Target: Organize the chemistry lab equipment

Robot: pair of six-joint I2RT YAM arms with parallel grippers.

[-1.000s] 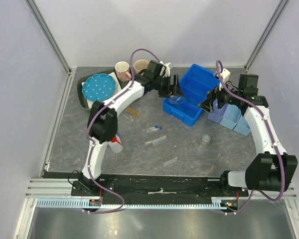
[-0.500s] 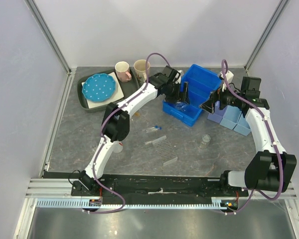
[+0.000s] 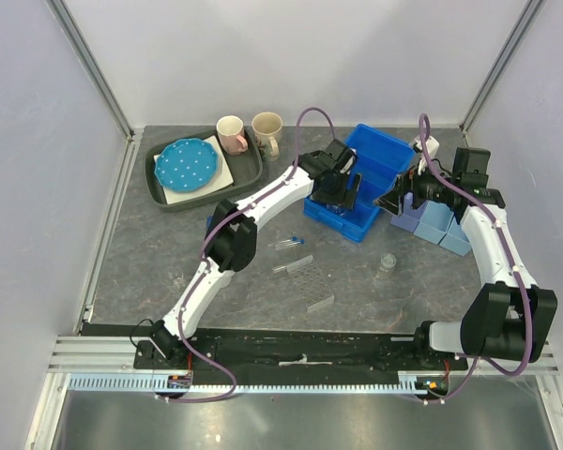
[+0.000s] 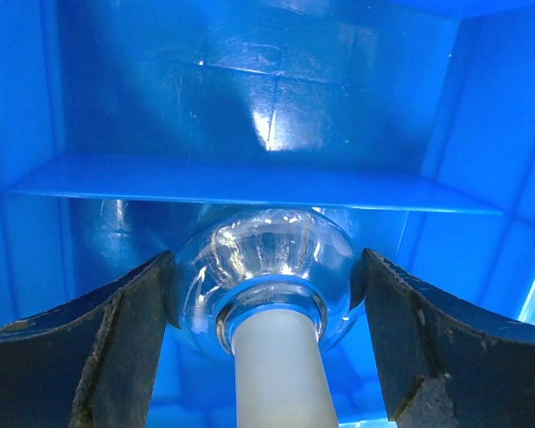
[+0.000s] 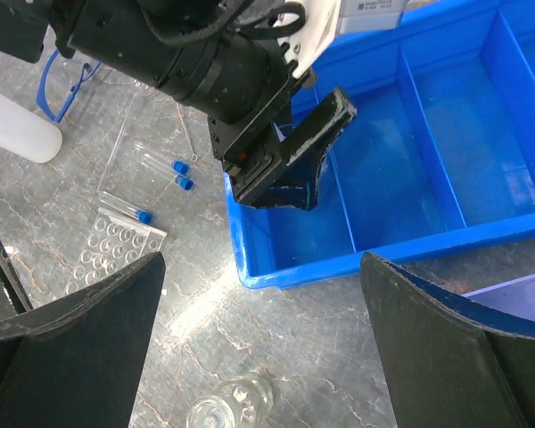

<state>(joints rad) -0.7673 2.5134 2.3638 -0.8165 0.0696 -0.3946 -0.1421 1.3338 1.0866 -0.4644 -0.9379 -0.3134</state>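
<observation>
Glass flask (image 4: 263,267), round and clear with a white neck, sits low inside a blue bin (image 3: 380,155), in the end compartment nearest the loose tubes; whether it touches the floor cannot be told. The left gripper (image 4: 265,260) clasps it, one finger against each side of the bulb. On the table just outside that end of the bin lie blue-capped tubes (image 5: 165,169), with the clear tube rack (image 5: 111,254) beside them and a small beaker (image 5: 227,406) nearer the arms. A white squeeze bottle (image 5: 18,129) and blue safety glasses (image 5: 67,89) lie further out. The right gripper (image 5: 260,259) hovers over the bin's near wall, jaws spread wide, holding nothing
</observation>
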